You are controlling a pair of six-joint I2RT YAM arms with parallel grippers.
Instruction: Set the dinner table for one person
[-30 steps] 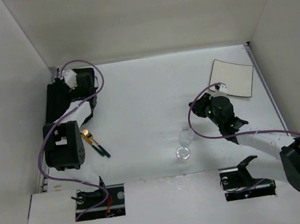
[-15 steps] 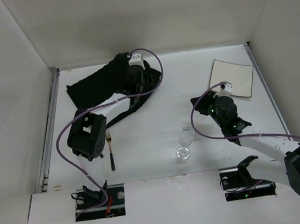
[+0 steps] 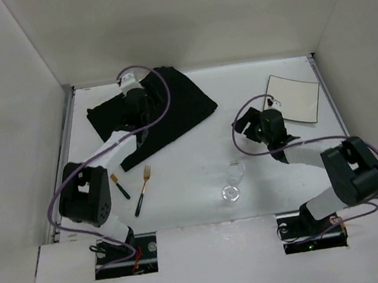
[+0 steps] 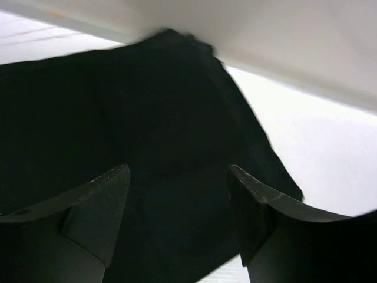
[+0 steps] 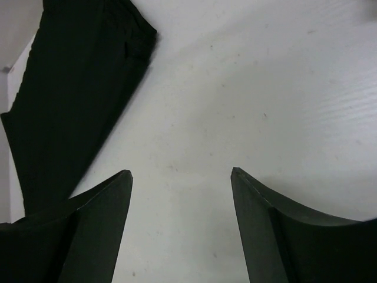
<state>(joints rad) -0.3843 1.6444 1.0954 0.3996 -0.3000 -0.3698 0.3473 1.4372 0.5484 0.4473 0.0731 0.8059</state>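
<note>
Status: left hand (image 4: pixel 178 172) apart above black mat (image 4: pixel 118 106) | right hand (image 5: pixel 181 172) apart above dinner table (image 5: pixel 265 88)

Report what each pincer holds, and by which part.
Nothing: the left pincer stands open and empty over the black mat, the right pincer over the table.

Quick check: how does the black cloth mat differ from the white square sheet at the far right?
The black cloth mat is dark and much larger; the white square sheet is pale with a thin dark edge. The mat lies far left, creased and uneven in outline; the sheet, far right, is flat. Both rest askew on the dinner table.
</note>
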